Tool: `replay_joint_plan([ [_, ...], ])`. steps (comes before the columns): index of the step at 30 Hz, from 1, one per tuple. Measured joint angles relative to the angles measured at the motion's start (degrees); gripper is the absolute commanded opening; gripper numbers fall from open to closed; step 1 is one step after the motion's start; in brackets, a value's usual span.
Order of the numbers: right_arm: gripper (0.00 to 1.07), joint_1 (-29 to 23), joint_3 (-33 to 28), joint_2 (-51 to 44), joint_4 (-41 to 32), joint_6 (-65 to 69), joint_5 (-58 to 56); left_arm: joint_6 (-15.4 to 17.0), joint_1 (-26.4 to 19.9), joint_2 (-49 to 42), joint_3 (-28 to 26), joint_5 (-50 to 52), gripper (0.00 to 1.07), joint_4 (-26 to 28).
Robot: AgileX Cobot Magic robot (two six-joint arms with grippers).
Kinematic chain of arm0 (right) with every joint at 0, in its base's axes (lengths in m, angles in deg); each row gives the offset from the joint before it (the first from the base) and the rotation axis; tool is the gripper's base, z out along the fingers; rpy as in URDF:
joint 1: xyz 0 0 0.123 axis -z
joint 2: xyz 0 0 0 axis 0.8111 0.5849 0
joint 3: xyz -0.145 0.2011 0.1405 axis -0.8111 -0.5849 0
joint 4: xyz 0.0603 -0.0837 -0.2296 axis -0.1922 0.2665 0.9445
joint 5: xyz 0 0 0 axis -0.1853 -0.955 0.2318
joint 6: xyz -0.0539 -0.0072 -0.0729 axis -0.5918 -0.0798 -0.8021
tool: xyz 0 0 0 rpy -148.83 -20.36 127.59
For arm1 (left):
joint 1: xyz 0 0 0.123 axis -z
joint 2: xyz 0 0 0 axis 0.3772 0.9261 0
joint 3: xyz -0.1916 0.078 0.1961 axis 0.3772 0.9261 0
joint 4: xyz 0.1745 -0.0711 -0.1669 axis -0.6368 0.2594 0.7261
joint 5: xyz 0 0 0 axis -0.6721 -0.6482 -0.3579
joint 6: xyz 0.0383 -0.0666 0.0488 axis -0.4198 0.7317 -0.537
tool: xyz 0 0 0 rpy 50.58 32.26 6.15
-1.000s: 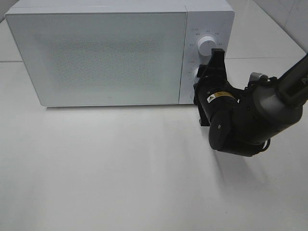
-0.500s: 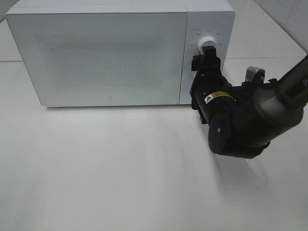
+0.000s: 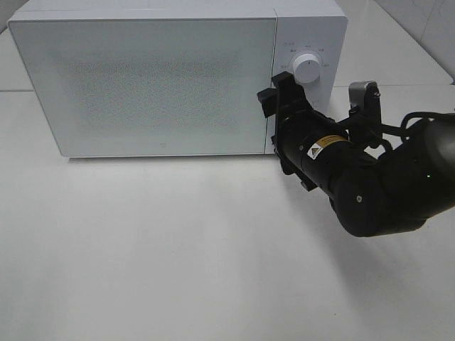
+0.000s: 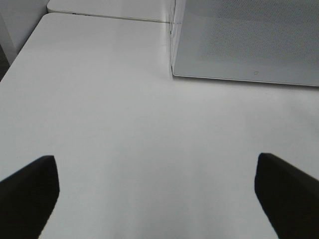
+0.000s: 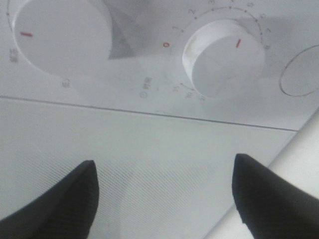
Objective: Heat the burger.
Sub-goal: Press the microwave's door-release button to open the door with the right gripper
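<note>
Burger: not in view from any camera; its place cannot be told. Microwave [image 3: 170,78]: white, at the back of the white tabletop [image 3: 178,249]. Its door [image 3: 142,82] is shut, and the speckled frosted window shows nothing inside. Panel [image 3: 330,39]: right of the door, with the upper knob [image 3: 307,69] in plain sight from the high camera. The lower knob [image 5: 224,57], red-marked and ringed by a numbered scale, shows only in the right wrist view, with a round button [image 5: 301,74] just beside it. Right tool [image 5: 164,196]: open, its dark fingertips [image 5: 70,199] apart with nothing between them. It points at the microwave front by the seam between door and panel, just below the upper knob; whether it touches the surface cannot be told. Right arm [image 3: 377,185]: black and bulky, reaching in from the right side of the tabletop. Left tool [image 4: 157,194]: open wide, nothing between its fingertips, low over the tabletop, with the microwave's left front corner ahead of it.
</note>
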Motion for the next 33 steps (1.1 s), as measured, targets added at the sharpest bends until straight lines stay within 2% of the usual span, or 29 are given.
replay_joint_plan([
  [5, 0.75, 0.06, -0.97, -4.18, 0.11, -9.0, -7.68, 0.0, 0.0, 0.0, 0.0, 0.0, 1.0, 0.0],
  [7, 0.75, 0.06, -1.03, -8.54, -0.06, -19.77, -16.1, 0.0, 0.0, 0.0, 0.0, 0.0, 1.0, 0.0],
  [10, 0.75, 0.06, -1.03, -9.74, -0.17, -22.98, -18.16, 0.0, 0.0, 0.0, 0.0, 0.0, 1.0, 0.0],
  [12, 0.75, 0.06, -1.09, -14.32, -0.17, -36.38, -25.44, 0.0, 0.0, 0.0, 0.0, 0.0, 1.0, 0.0],
  [17, 0.75, 0.06, -1.09, -16.9, -0.23, -44.46, -31.05, 0.0, 0.0, 0.0, 0.0, 0.0, 1.0, 0.0],
  [19, 0.75, 0.74, -0.57, -20.74, -0.17, -55.18, -39.99, 0.0, 0.0, 0.0, 0.0, 0.0, 1.0, 0.0],
  [21, 0.75, 1.09, -0.23, -21.54, -0.11, -57.07, -42.06, 0.0, 0.0, 0.0, 0.0, 0.0, 1.0, 0.0],
  [22, 0.75, 1.66, 0.46, -23.78, -0.06, -61.02, -47.27, 0.0, 0.0, 0.0, 0.0, 0.0, 1.0, 0.0],
  [25, 0.75, 1.89, 0.92, -24.69, -0.06, -62.91, -49.9, 0.0, 0.0, 0.0, 0.0, 0.0, 1.0, 0.0],
  [27, 0.75, 2.06, 2.41, -29.62, 1.72, -67.55, -58.67, 0.0, 0.0, 0.0, 0.0, 0.0, 1.0, 0.0],
  [30, 0.75, 2.06, 3.27, -33.17, 4.24, -68.53, -64.97, 0.0, 0.0, 0.0, 0.0, 0.0, 1.0, 0.0],
  [33, 0.75, 2.06, 3.21, -34.61, 5.1, -68.64, -66.69, 0.0, 0.0, 0.0, 0.0, 0.0, 1.0, 0.0],
])
